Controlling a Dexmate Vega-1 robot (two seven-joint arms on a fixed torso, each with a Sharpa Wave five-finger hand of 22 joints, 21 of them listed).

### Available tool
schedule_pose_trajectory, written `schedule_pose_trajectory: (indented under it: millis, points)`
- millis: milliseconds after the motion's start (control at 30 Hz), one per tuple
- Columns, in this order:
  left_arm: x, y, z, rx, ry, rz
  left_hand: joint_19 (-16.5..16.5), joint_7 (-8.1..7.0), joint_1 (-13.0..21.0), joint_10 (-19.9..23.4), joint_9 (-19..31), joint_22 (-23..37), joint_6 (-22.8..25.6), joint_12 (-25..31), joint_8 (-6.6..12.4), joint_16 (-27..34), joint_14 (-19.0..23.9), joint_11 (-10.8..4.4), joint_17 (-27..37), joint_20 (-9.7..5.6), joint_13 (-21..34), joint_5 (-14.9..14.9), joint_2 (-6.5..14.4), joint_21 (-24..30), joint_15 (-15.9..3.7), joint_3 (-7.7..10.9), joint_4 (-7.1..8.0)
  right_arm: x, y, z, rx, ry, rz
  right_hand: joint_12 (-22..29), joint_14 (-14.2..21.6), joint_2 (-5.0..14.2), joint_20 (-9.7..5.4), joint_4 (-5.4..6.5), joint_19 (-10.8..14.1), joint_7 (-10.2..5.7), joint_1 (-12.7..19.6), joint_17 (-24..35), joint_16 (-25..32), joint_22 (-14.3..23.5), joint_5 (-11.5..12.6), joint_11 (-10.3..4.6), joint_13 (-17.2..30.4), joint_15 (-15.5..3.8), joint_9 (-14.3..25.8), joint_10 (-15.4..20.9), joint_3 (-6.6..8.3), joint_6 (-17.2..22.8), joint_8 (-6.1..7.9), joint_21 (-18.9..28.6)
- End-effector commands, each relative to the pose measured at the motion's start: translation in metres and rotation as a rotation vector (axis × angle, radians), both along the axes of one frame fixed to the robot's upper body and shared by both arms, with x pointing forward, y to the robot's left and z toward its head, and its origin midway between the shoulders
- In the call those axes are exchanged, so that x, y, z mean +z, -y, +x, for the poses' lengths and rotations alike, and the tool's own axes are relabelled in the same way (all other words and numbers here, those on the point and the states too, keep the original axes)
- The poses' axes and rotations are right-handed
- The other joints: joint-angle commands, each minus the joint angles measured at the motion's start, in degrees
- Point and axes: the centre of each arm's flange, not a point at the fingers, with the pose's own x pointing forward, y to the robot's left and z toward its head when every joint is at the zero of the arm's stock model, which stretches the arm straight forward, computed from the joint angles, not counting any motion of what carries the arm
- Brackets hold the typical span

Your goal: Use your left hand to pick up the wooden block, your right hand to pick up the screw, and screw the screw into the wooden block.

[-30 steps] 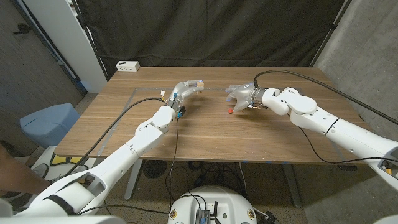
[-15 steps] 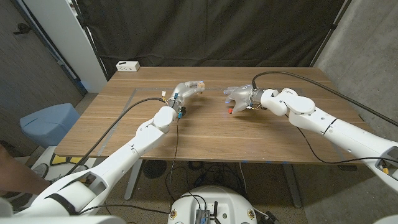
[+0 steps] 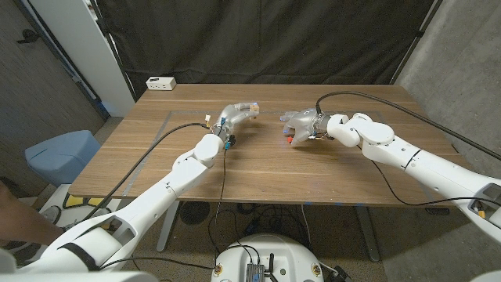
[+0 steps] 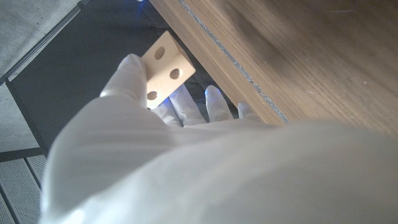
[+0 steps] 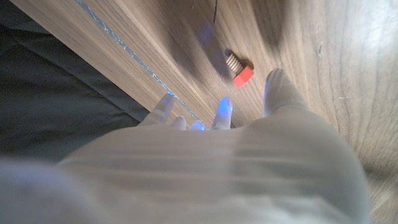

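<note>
Since a second ago our right hand [image 3: 300,121] has drifted left and slightly farther across the bench [image 3: 337,168], the red-headed screw [image 3: 289,138] staying where it was. In the right wrist view the screw [image 5: 237,68] lies beyond the fingertips — we are not holding it. Our left hand [image 3: 237,111] grips the wooden block [image 4: 163,67], light and rigid, holes showing. We'd pinch the small, slippery screw by its head; open bench surrounds both hands.

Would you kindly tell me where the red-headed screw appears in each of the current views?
Head view: screw lies on the table, just below the right hand.
Right wrist view: screw beyond the fingers.
Left wrist view: not in it.
Shared landmark: the right hand.
</note>
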Motion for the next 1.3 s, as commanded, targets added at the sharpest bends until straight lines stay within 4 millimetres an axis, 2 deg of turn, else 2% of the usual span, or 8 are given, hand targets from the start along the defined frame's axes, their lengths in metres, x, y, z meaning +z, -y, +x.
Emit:
schedule_pose_trajectory:
  millis: [33, 600, 1300]
  points:
    - [0.0, 0.003, 0.001, -0.004, -0.004, 0.01, -0.05, -0.14, 0.3, 0.27, 0.24, 0.13, 0.97, 0.32, 0.42, 0.24, 0.54, -0.16, 0.24, 0.06, 0.21, 0.42, 0.67, 0.4, -5.51, -0.03, -0.04, -0.002, 0.0, 0.006, 0.013, 0.003, -0.005, 0.34, 0.38, 0.06, -0.04, -0.01, 0.08, -0.06, 0.88, 0.22, 0.51, 0.2, -0.04, -0.38, 0.24, -0.46, 0.27, 0.28, 0.54, 0.5, 0.4, -0.07]
    - [-0.007, 0.003, 0.002, -0.035, 0.007, -0.009, -0.23, -0.13, 0.38, 0.38, 0.24, 0.14, 1.3, 0.26, 0.57, 0.32, 0.65, -0.17, 0.28, -0.22, 0.45, 0.44, 0.89, 0.39, -5.85, -0.15, -0.1, 0.002, 0.003, 0.01, 0.053, 0.012, -0.028, 0.43, 0.78, -0.19, -0.27, -0.01, 0.43, -0.19, 1.86, 0.28, 0.69, 0.2, 0.03, -1.19, 0.27, -1.11, 0.79, 0.64, 1.12, 0.76, 1.12, 0.03]
    - [-0.011, -0.003, 0.002, -0.039, 0.005, -0.016, -0.26, -0.13, 0.2, 0.47, 0.24, 0.15, 1.44, 0.17, 0.62, 0.44, 0.78, -0.16, 0.35, -0.45, 0.68, 0.45, 1.21, 0.42, -5.96, -0.31, 0.02, 0.004, 0.007, 0.016, 0.079, 0.01, -0.025, 0.59, 1.4, -0.6, -0.46, 0.25, 0.76, -0.04, 2.18, 0.38, 0.93, 0.21, 0.04, -1.32, 0.31, -1.65, 1.43, 1.28, 1.45, 1.69, 2.25, 0.09]
